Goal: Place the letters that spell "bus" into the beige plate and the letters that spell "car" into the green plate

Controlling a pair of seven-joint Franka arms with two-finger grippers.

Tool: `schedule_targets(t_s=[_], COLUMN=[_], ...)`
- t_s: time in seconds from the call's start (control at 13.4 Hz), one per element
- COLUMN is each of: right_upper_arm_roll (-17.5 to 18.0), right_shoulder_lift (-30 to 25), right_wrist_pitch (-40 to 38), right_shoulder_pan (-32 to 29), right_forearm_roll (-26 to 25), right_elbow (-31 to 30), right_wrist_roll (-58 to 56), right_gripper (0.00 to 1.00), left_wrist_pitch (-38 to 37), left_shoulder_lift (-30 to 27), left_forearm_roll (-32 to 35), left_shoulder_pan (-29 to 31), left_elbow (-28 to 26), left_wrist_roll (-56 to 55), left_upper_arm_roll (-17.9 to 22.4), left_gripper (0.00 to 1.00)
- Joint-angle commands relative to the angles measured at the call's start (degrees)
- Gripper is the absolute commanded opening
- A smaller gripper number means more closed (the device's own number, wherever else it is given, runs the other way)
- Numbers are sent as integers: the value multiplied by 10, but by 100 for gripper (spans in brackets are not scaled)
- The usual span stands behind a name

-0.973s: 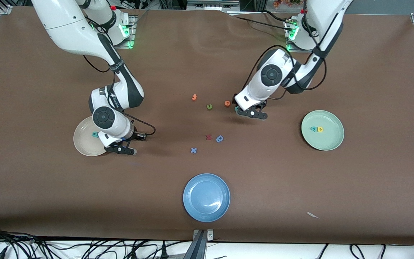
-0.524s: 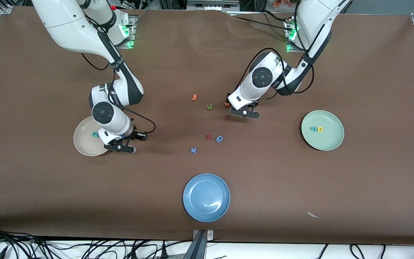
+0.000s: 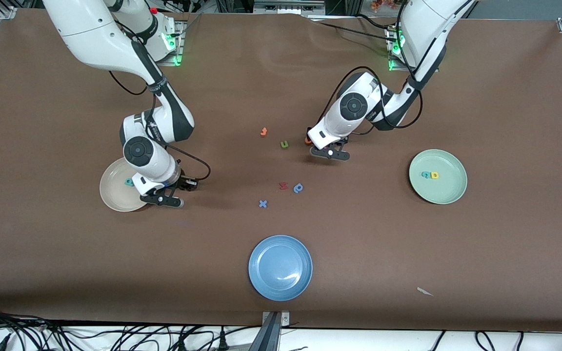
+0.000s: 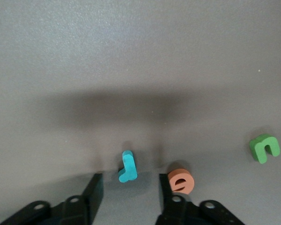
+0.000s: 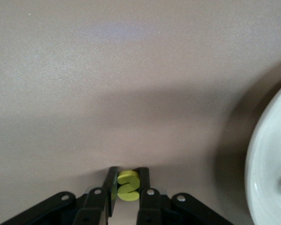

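Yellow "s" (image 5: 127,185) pinched in the right end effector (image 5: 126,187) needs lifting straight (left end effector (image 4: 126,187) spread astride the teal "r" (image 4: 128,167)) onto the beige plate (image 3: 112,195).

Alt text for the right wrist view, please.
The right gripper is shut on a small yellow foam letter, pinched between its black fingers just above the brown table. The pale rim of the beige plate curves in at one edge.
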Motion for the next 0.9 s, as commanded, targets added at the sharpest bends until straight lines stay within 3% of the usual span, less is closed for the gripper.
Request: schedule_targets(t_s=[0.0,0.07,0.37,0.45,0.52,0.75,0.82], right_upper_arm_roll=[0,-1,-20,-33,-49,-92,-104], right_shoulder_lift=[-7,-11,-18,-20,-27,-33,-42], right_wrist_pitch=[-51,-90,-245,-269,-273,-301,-301], right_shoulder_pan=[-3,-6,-21,-24,-25,-27,-27], right_forearm_roll=[7,7,7,8,8,9,10], right_elbow=[22,47,134,144,142,129,108], right_wrist_roll=[-14,-16,-81,-117,-148,-226,-244], right_gripper=[15,15,15,15,15,16,16], left_wrist_pitch=[8,8,8,8,8,1,-8], left_shoulder_lift=[8,8,9,10,11,0,-16], left_forearm_roll=[-6,-6,-6,-6,-6,-3,-1], left_shoulder_pan=[-12,-12,-14,-14,-14,-9,1], left_elbow=[11,11,11,11,11,12,12], left_wrist_roll=[-4,-3,-6,-6,-6,-5,-2], left_upper_arm_roll=[9,9,9,10,10,15,23], left_gripper=[44,32,30,23,21,0,0])
